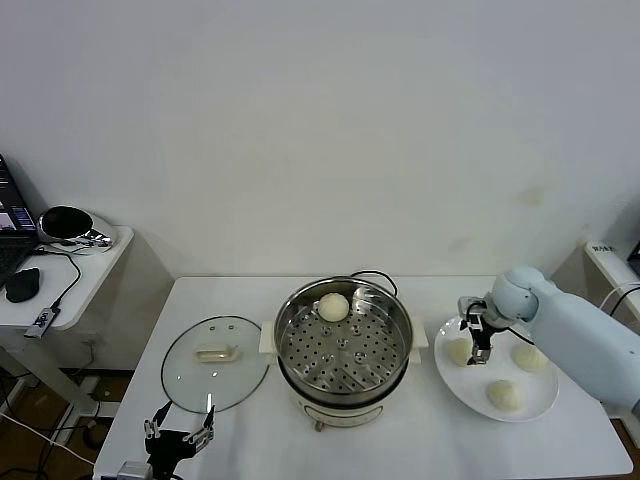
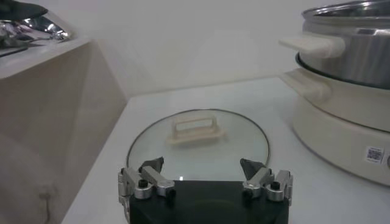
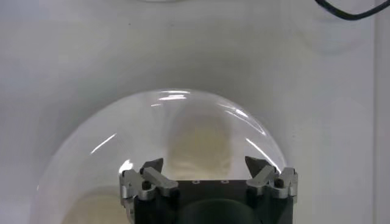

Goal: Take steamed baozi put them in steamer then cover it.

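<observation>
The round shiny stainless-steel steamer point(image 1: 343, 350) with its perforated tray stood at the middle of the white surface point(image 1: 400, 450), and everything else is placed from it. One small smooth cream-white bun point(image 1: 333, 307) already lay inside, against the steamer's far wall. To the steamer's right sat a flat white plate point(image 1: 540, 408) carrying three more buns. The right tool point(image 1: 481, 352) hung over the plate's steamer-side edge with its jaws spread wide and nothing between them, pointing down at the nearest bun point(image 1: 459, 350). In the right wrist view that bun point(image 3: 200, 146) lay straight ahead of the tool point(image 3: 207, 175), centred in the gap between the fingertips point(image 3: 152, 167). Being round, the bun had no long axis to match. By my judgement, a straight descent and a closing would be enough.

The right arm was plainly the nearer one to the plate. The left tool point(image 1: 180, 432), also wide and empty, waited at the near edge of the surface, left of the steamer, just short of the round clear glass lid point(image 1: 215, 362) with its cream-white rectangular handle point(image 2: 196, 128).

A small label with a square code point(image 2: 375, 154) showed on the steamer's cream base; its writing could not be read.
</observation>
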